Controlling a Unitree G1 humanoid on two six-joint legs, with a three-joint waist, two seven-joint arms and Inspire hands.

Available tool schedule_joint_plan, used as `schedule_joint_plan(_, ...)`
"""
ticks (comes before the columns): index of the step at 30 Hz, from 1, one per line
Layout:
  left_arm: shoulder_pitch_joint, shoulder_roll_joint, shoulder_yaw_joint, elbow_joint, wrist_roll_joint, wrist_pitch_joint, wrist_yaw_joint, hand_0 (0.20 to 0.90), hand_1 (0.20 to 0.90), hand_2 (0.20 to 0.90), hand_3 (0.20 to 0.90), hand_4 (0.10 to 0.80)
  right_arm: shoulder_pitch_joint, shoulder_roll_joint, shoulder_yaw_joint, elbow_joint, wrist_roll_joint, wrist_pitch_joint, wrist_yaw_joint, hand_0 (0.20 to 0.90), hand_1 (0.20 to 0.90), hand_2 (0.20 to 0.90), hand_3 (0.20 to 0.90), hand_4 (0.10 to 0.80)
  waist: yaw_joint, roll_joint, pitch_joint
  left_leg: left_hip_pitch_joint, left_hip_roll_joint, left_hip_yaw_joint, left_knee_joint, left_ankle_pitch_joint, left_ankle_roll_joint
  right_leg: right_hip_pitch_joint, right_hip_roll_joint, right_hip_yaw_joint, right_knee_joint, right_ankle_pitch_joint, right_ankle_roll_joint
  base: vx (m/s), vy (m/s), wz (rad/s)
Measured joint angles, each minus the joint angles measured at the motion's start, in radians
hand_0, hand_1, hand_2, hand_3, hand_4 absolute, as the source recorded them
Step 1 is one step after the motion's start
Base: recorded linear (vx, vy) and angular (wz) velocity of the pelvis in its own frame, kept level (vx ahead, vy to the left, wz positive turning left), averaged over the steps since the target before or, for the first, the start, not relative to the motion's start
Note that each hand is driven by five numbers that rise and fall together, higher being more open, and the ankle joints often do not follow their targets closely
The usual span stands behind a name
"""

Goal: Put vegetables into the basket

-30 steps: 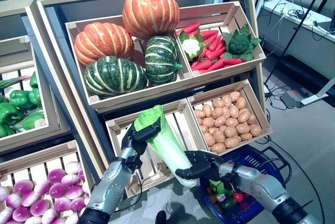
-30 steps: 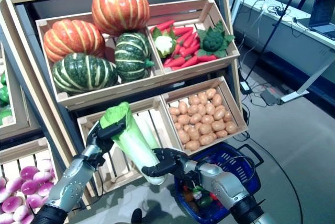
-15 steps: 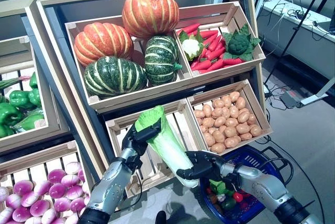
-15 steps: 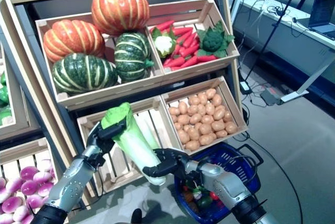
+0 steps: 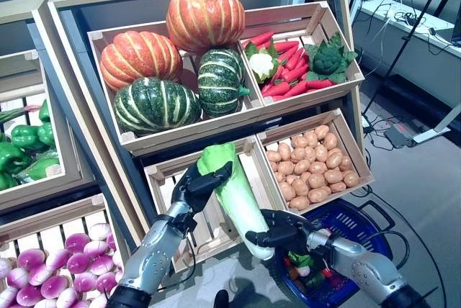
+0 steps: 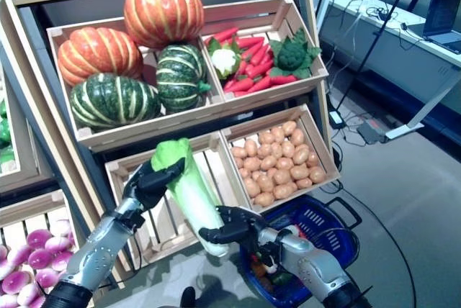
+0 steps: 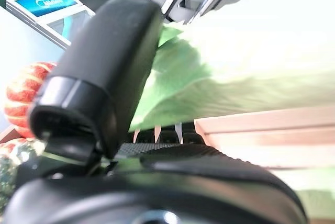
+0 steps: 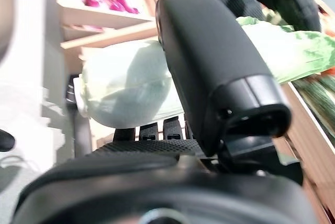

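A long napa cabbage [image 5: 238,196] with a green leafy top and pale stalk hangs in front of the lower crate [image 5: 162,176], which holds another cabbage. My left hand [image 5: 193,187] is open at its leafy top, seen close in the left wrist view as the cabbage [image 7: 246,62] under the thumb [image 7: 99,72]. My right hand [image 5: 281,232] is shut on its white base [image 8: 120,90], just left of the blue basket [image 5: 367,218]. The basket sits on the floor at lower right and holds several small vegetables [image 5: 302,261].
The wooden stand holds pumpkins [image 5: 173,56], a crate of red peppers, cauliflower and broccoli [image 5: 299,63], and potatoes [image 5: 310,168]. Green peppers [image 5: 21,146] and purple-white turnips [image 5: 50,272] fill crates at left. Cables and a desk stand at the far right.
Both hands have carried the cabbage a little to the right, and it now stands more upright. My left hand has opened at the leafy top.
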Motion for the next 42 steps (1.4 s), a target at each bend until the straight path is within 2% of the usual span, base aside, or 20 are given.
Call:
schedule_joint_plan(5, 0.035, 0.0, 0.012, -0.01, -0.022, 0.018, -0.022, 0.9, 0.9, 0.9, 0.9, 0.8, 0.028, 0.03, -0.148, 0.0, 0.06, -0.115, -0.065, 0.3, 0.3, 0.3, 0.3, 0.4, -0.009, 0.0, 0.0, -0.005, 0.002, 0.011, 0.0, -0.001, 0.0, -0.012, 0.001, 0.02, -0.001, 0.001, -0.001, -0.045, -0.058, -0.06)
schedule_joint_plan(9, 0.05, -0.001, 0.038, -0.009, -0.023, 0.036, -0.048, 0.9, 0.9, 0.9, 0.9, 0.8, 0.028, 0.068, -0.226, 0.01, 0.067, -0.198, -0.121, 0.3, 0.3, 0.3, 0.3, 0.4, -0.018, 0.0, 0.0, -0.013, 0.004, 0.021, 0.0, -0.001, 0.0, -0.024, 0.002, 0.026, -0.001, 0.004, -0.002, -0.066, -0.05, -0.06)
schedule_joint_plan(15, 0.051, -0.005, 0.045, -0.01, -0.061, 0.038, -0.064, 0.9, 0.9, 0.9, 0.9, 0.8, 0.028, 0.123, -0.277, 0.055, 0.099, -0.306, -0.196, 0.3, 0.3, 0.3, 0.3, 0.4, -0.023, -0.001, 0.001, -0.031, 0.007, 0.032, 0.0, -0.001, 0.0, -0.051, 0.002, 0.044, -0.002, 0.012, -0.002, -0.049, -0.014, -0.08)
schedule_joint_plan(21, 0.052, -0.009, 0.085, -0.016, -0.064, 0.039, -0.09, 0.9, 0.9, 0.9, 0.9, 0.8, 0.029, 0.178, -0.349, 0.182, 0.144, -0.377, -0.276, 0.3, 0.3, 0.3, 0.3, 0.4, -0.024, -0.006, 0.011, -0.033, 0.008, 0.048, 0.0, -0.001, 0.0, -0.059, 0.002, 0.055, -0.003, 0.016, -0.001, -0.046, 0.011, -0.06)
schedule_joint_plan(26, 0.046, -0.007, 0.099, -0.035, -0.108, 0.039, -0.095, 0.9, 0.9, 0.9, 0.9, 0.8, 0.018, 0.183, -0.399, 0.301, 0.266, -0.479, -0.349, 0.3, 0.3, 0.3, 0.3, 0.4, -0.023, -0.003, 0.048, -0.061, 0.009, 0.057, 0.0, 0.002, 0.004, -0.096, 0.001, 0.073, 0.0, 0.025, 0.0, -0.154, 0.023, -0.09)
schedule_joint_plan(30, -0.019, -0.003, 0.088, -0.047, -0.14, 0.033, -0.104, 0.9, 0.9, 0.9, 0.9, 0.8, -0.068, 0.179, -0.472, 0.437, 0.374, -0.575, -0.399, 0.3, 0.3, 0.3, 0.3, 0.4, -0.018, 0.013, 0.123, -0.113, 0.008, 0.058, 0.003, 0.022, 0.011, -0.153, 0.005, 0.076, 0.009, 0.046, 0.001, -0.222, 0.021, -0.04)
schedule_joint_plan(34, -0.136, 0.012, 0.062, -0.047, -0.14, 0.005, -0.121, 0.9, 0.9, 0.9, 0.9, 0.8, -0.207, 0.175, -0.54, 0.581, 0.483, -0.671, -0.433, 0.3, 0.3, 0.3, 0.3, 0.4, -0.012, 0.027, 0.238, -0.187, 0.009, 0.056, 0.064, 0.022, 0.011, -0.233, 0.005, 0.076, 0.083, 0.04, -0.002, -0.172, 0.018, 0.0)
schedule_joint_plan(38, -0.251, 0.018, 0.054, -0.046, -0.141, -0.043, -0.127, 0.9, 0.9, 0.9, 0.9, 0.8, -0.333, 0.172, -0.575, 0.643, 0.577, -0.717, -0.434, 0.3, 0.3, 0.3, 0.3, 0.4, -0.007, 0.049, 0.36, -0.282, 0.013, 0.051, 0.169, 0.004, 0.018, -0.366, -0.007, 0.08, 0.278, -0.028, -0.009, -0.139, 0.003, 0.02)
schedule_joint_plan(42, -0.296, 0.018, 0.044, -0.047, -0.142, -0.085, -0.133, 0.9, 0.9, 0.9, 0.9, 0.8, -0.386, 0.173, -0.576, 0.649, 0.612, -0.735, -0.434, 0.3, 0.3, 0.3, 0.3, 0.4, 0.007, 0.047, 0.395, -0.4, -0.004, 0.048, 0.304, -0.033, 0.02, -0.532, -0.044, 0.103, 0.518, -0.121, -0.021, -0.12, -0.002, 0.06)
